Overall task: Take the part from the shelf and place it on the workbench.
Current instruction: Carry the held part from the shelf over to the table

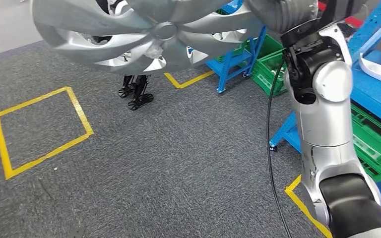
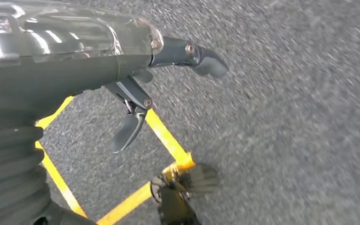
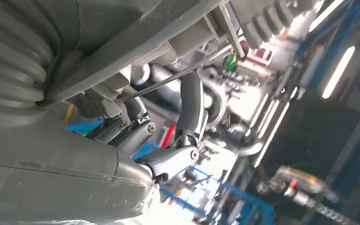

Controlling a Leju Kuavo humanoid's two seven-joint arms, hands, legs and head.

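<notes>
Right silver arm (image 1: 327, 144) rises bent over grey carpet (image 1: 178, 158) | right hand (image 3: 168, 140) fingers curl on the rim of the glossy silver multi-spoke plastic wheel cover (image 1: 149, 29), held aloft, top of head view | left hand (image 2: 136, 89) hangs, fingers loosely apart, holding nothing | yellow floor tape (image 1: 39, 124), blue metal racks (image 1: 233, 62) beyond

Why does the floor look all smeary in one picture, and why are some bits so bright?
Left wrist view: the carpet is streaked by motion blur. Right wrist view: the fingers are sharp, the background soft with washed-out lights. Head view: sharp, with glare on the silver wheel cover.
</notes>
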